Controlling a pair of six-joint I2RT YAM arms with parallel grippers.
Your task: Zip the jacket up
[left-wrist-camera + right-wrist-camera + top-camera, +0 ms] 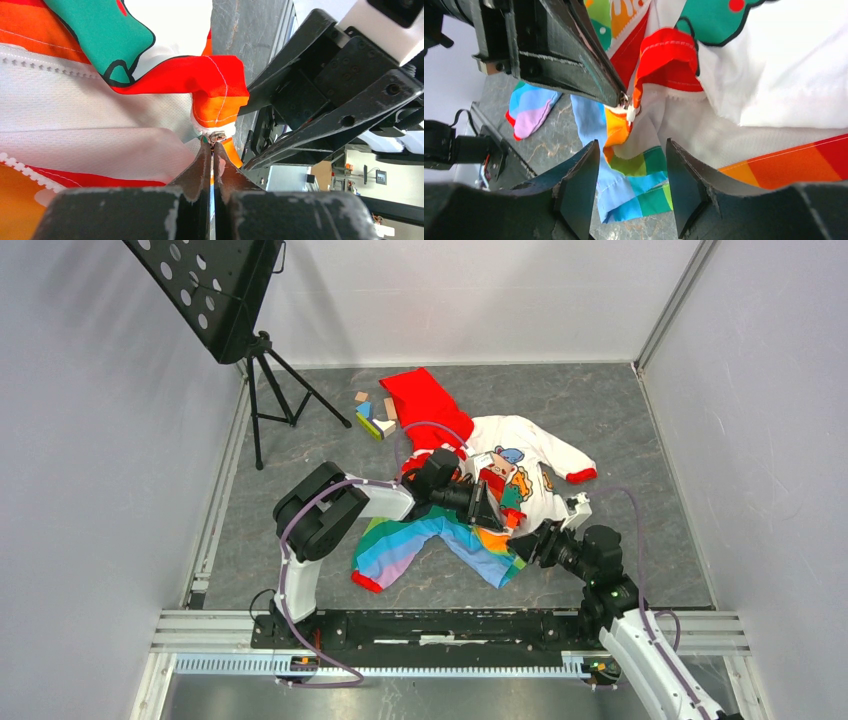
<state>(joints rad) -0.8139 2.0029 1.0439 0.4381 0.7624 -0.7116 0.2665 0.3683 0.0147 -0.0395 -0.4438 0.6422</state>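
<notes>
The jacket lies crumpled on the grey table, red hood at the far side and a rainbow sleeve toward the near side. My left gripper is shut on the small metal zipper pull at the orange bottom corner of the front, and holds that corner lifted. In the top view the left gripper meets my right gripper over the hem. My right gripper stands open just below the pull, with the loose rainbow hem hanging between its fingers, untouched.
Several coloured toy blocks lie beside the hood. A black music stand on a tripod stands at the back left. Walls close in the table on three sides, and a metal rail runs along the near edge.
</notes>
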